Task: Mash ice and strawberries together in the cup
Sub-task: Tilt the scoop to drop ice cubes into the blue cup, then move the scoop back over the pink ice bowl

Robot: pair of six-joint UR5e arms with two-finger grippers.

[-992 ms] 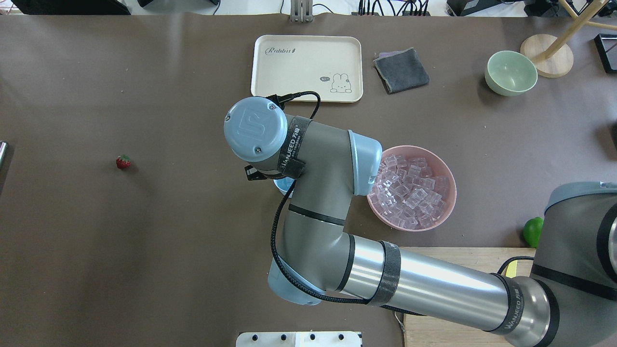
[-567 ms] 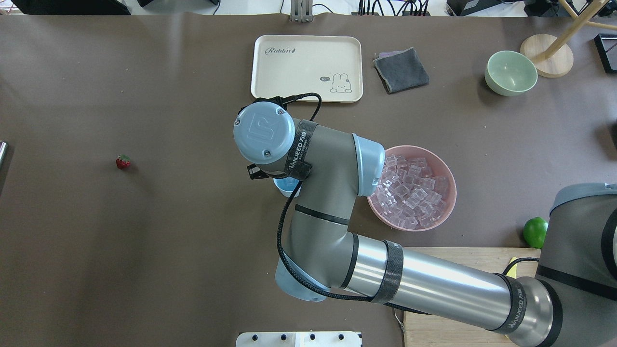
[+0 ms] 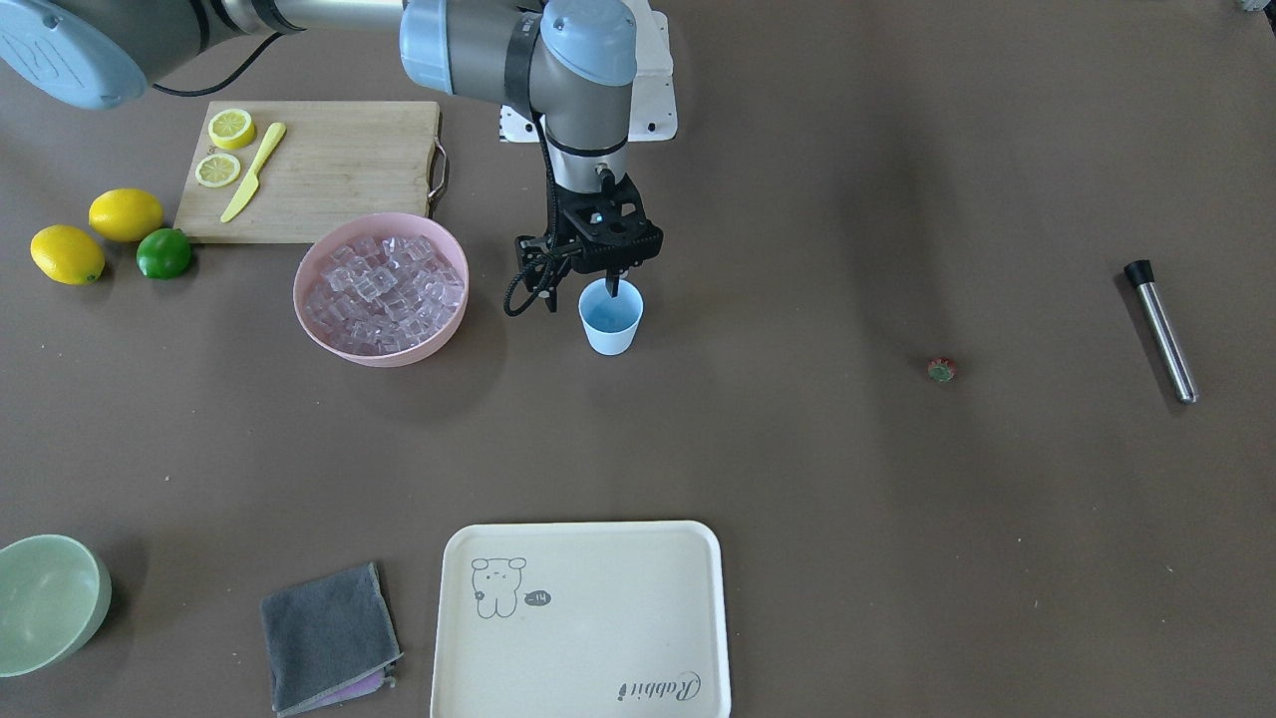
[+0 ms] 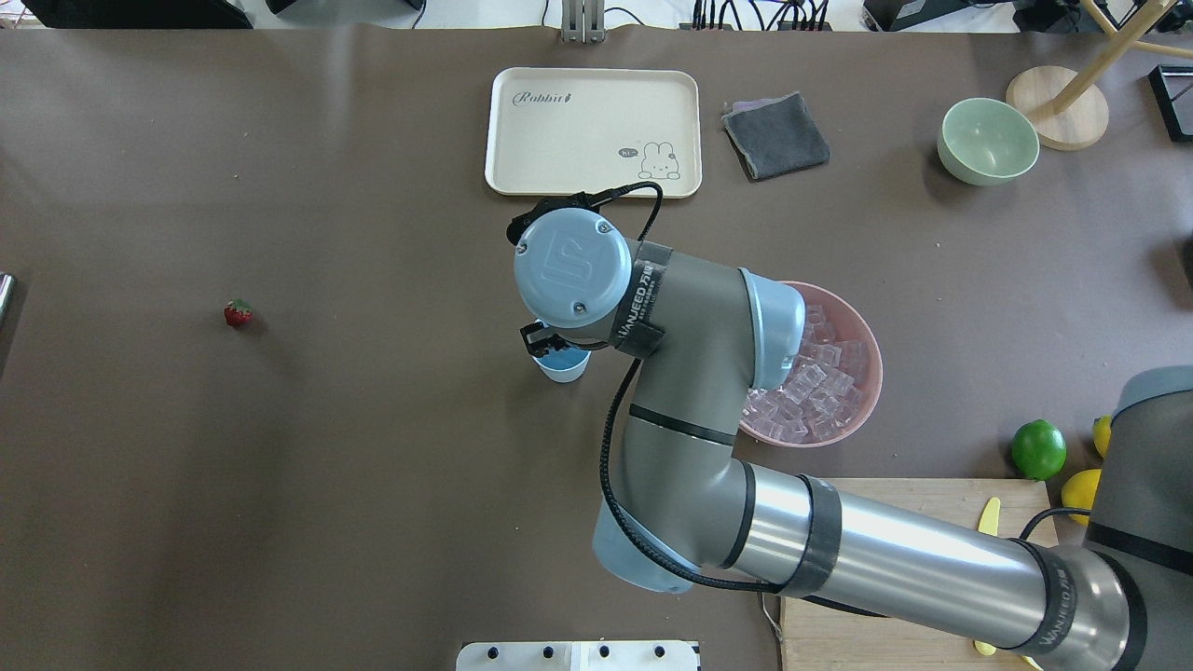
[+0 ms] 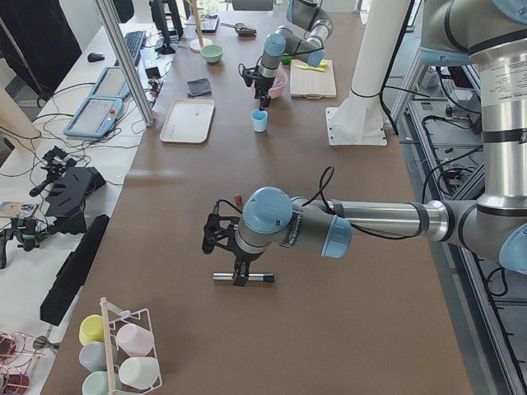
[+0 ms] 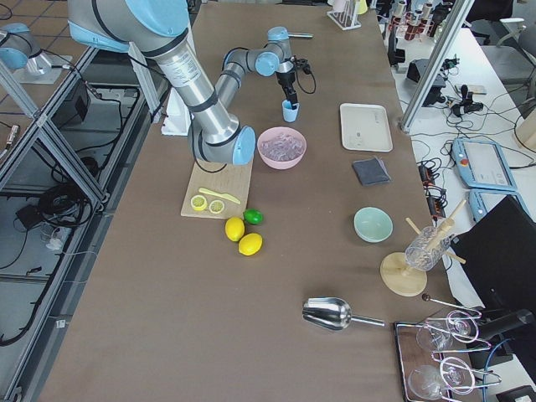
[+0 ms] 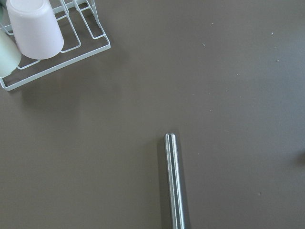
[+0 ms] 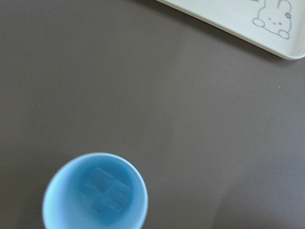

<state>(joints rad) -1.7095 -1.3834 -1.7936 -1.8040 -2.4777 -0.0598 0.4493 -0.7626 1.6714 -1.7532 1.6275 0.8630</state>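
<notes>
- You have the cup (image 3: pixel 610 321) standing upright near the middle of the table, mouth up, so its long axis runs straight up and down
- The pink bowl (image 3: pixel 379 357) sits just beside it on the robot's right, heaped with ice (image 3: pixel 379 284)
- The right wrist view shows about 2 clear cubes (image 8: pixel 107 186) lying flat on the cup's blue bottom, so I judge the ice step to be begun or done
- The strawberry (image 3: pixel 941 370) lies on the bare table well apart from the cup, towards the robot's left; it is too small to tell which way its cap points
- The metal muddler (image 3: pixel 1161 334) lies flat further left, long axis roughly near to far, black-capped end towards the robot
- The right gripper (image 3: pixel 613 284) hangs directly over the cup with its tip at the rim; the jaws stand about three quarters open, though you cannot tell from these views whether they are moving, and nothing shows held
- The left gripper (image 5: pixel 237 278) hovers above the muddler; its jaws are fully open
- Left to do, as I judge it: strawberry into the cup, muddler picked up, then the mashing itself
</notes>
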